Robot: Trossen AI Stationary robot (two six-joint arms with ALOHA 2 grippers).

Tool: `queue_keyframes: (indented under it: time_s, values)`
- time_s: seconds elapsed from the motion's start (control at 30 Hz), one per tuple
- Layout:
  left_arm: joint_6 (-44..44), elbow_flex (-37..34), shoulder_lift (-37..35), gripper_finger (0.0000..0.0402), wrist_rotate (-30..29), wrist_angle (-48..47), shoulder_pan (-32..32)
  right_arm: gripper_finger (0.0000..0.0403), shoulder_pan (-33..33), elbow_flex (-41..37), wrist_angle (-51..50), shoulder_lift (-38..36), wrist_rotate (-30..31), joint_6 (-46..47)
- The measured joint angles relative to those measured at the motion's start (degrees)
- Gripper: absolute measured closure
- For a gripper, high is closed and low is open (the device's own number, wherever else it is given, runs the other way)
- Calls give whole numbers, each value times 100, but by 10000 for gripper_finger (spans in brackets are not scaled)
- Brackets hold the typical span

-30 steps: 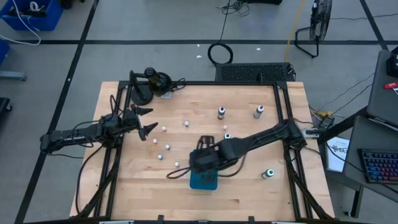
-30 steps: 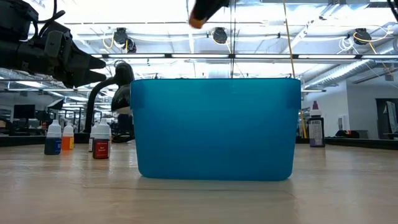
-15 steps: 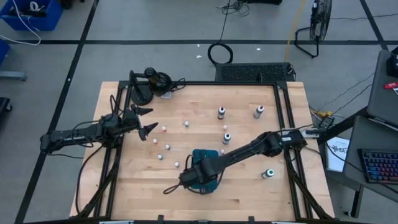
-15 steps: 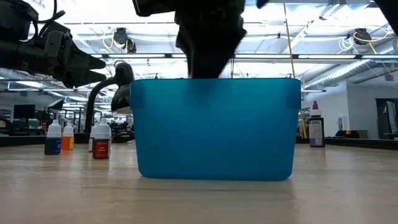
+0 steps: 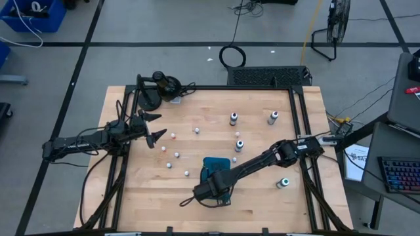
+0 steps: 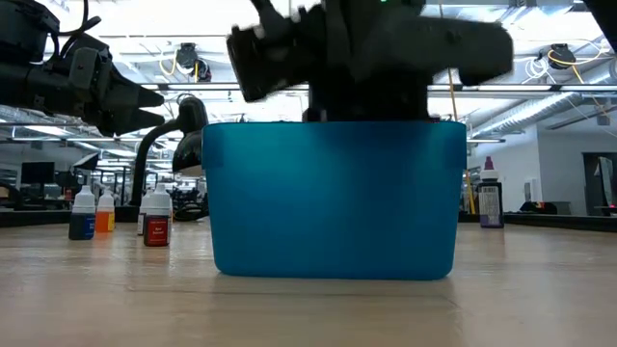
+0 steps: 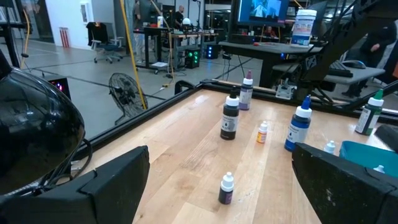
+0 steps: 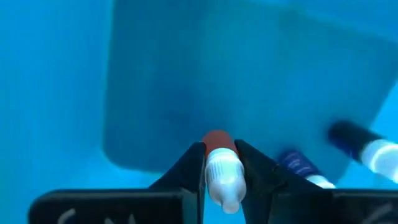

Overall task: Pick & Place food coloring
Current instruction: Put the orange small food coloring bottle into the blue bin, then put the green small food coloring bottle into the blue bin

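Observation:
The food coloring bottles are tiny, with white caps. Several stand scattered on the wooden table [image 5: 262, 196], such as one [image 5: 233, 118] at the far side and one [image 5: 283, 183] at the right. My right gripper [image 8: 221, 163] reaches down into a teal bin [image 5: 216, 164], shut on a red bottle [image 8: 216, 140]. In the low view the bin's wall [image 6: 333, 198] hides its fingers. Two blue bottles [image 8: 357, 144] lie on the bin's floor. My left gripper [image 5: 152, 128] hangs open and empty over the table's left side. My right gripper pinches the red bottle between its two fingers [image 8: 194, 163], at the white cap [image 8: 224, 177] and the top of the body. The fingers come from above, pointing down into the bin. The bottle lies along the fingers, red body toward the bin's floor.
A black lamp-like stand [image 5: 157, 85] sits at the table's far left corner. Small bottles [image 5: 176, 155] stand between my left gripper and the bin. Taller bottles [image 7: 229, 118] stand across the table in the left wrist view. Bare wood lies along the near edge.
My right gripper has gone toward the table's near edge and down, from above the teal bin into it, carrying the red bottle with it.

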Motion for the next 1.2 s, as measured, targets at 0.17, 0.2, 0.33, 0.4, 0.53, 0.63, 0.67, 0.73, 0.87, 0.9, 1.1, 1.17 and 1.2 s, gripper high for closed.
queue_keyframes:
  time_s: [0.17, 0.2, 0.33, 0.4, 0.53, 0.63, 0.67, 0.73, 0.87, 0.9, 1.1, 1.17, 1.2]
  values:
    - [0, 1, 2, 11, 1, 0, 0, 352, 2, -135, 94, -6, -3, 11]
    - [0, 1, 2, 11, 0, -1, 0, 349, 4, -135, 92, -5, -3, 64]
    - [0, 0, 2, 11, 2, -2, 0, 290, 4, -135, 154, -7, -3, 227]
    - [0, 1, 1, 11, 0, 0, 0, 260, 4, -135, 133, -7, -2, 295]
    - [0, 0, 0, 11, 0, 0, 0, 224, 4, -135, 114, -20, -3, 400]
    - [0, 0, 2, 11, 0, 0, 0, 213, 4, -135, 103, -116, -3, 412]
    - [0, 2, 2, 11, 1, 0, 0, 212, 4, -135, 84, -167, -3, 431]
    - [0, 1, 2, 11, 1, 0, 0, 212, 4, -135, 62, -287, -3, 522]
    - [0, 1, 2, 11, 1, 0, 0, 218, 4, -135, 29, -634, 1, 699]
    - [0, 2, 2, 11, 2, 0, 0, 220, 4, -135, 12, -738, 3, 711]
    - [0, 1, 0, 11, 1, 0, 0, 228, 6, -135, -306, -1417, 300, 712]
    - [0, 1, 0, 11, 2, 0, 0, 230, 13, -135, -531, -1619, 798, 730]
    - [0, 1, 0, 11, 2, 0, 0, 231, 12, -160, -627, -1711, 1045, 771]
